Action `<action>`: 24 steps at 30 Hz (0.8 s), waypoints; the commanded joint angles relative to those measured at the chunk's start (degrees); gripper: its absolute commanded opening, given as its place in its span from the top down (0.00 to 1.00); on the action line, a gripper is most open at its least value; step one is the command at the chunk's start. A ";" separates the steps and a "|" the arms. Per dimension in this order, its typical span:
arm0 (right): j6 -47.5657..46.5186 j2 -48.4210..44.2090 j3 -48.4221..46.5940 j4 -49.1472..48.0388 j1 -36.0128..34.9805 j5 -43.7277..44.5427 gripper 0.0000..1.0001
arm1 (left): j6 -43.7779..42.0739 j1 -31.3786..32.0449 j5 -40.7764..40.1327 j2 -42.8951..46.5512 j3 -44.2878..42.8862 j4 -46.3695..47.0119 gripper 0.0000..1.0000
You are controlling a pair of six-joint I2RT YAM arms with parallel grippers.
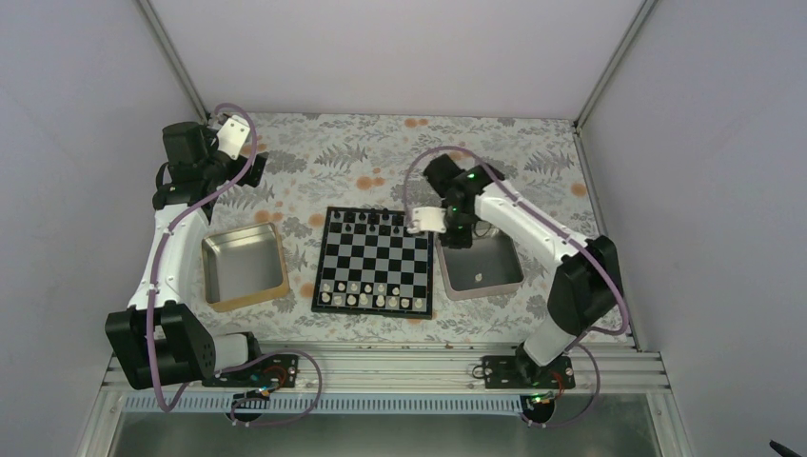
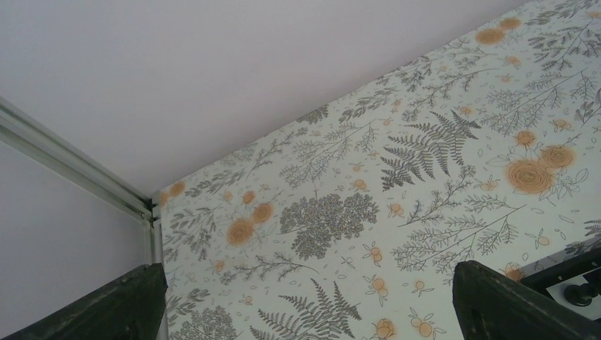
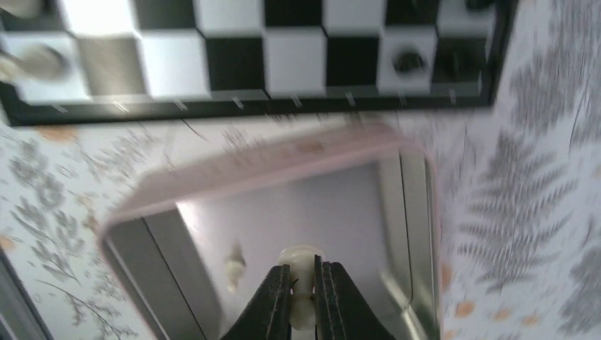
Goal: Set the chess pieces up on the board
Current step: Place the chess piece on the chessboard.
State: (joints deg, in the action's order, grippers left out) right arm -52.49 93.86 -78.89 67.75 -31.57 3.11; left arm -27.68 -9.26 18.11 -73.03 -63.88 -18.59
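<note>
**Grip on a cream chess piece [image 3: 300, 259] above the pink-rimmed tray [image 3: 283, 159]**

Fern-and-orange-flower cloth [image 2: 425, 177] covers the whole table. Plain pale walls [image 2: 212, 71] close it in, and a metal frame post [image 2: 71, 163] runs down to the far left corner.

The right gripper [image 3: 303, 283] has its fingers [image 3: 273, 304] closed tight on the cream chess piece, whose rounded top shows just past the tips. Directly under the fingers is the tray's metal floor. A second pale piece [image 3: 234, 268] lies there, just left of the tips and apart from them. Beyond the tray's rim, ahead of the fingers, is the board [image 3: 248, 105]. White chess pieces [image 1: 371, 298] line its near edge and black pieces [image 1: 366, 219] its far edge.

The left gripper [image 2: 308, 283] is spread wide with nothing between its fingers [image 2: 106, 312]. Only cloth lies ahead of them. The tan-rimmed tray [image 1: 246, 303] is well apart from them, nearer the arm's base.
</note>
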 commanded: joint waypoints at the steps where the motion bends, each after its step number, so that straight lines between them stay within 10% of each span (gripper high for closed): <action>1: 2.30 2.60 -3.10 2.97 -8.44 -2.43 0.93 | 0.18 -0.32 0.98 0.28 -0.90 0.25 0.00; 24: -0.22 15.53 0.41 -6.18 -21.66 -10.42 0.91 | 0.30 -0.32 0.96 -0.32 -0.90 0.23 0.00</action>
State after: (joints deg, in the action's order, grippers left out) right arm -51.94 109.01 -79.13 62.63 -52.51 -4.86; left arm -27.68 -9.26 18.11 -73.03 -63.88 -18.59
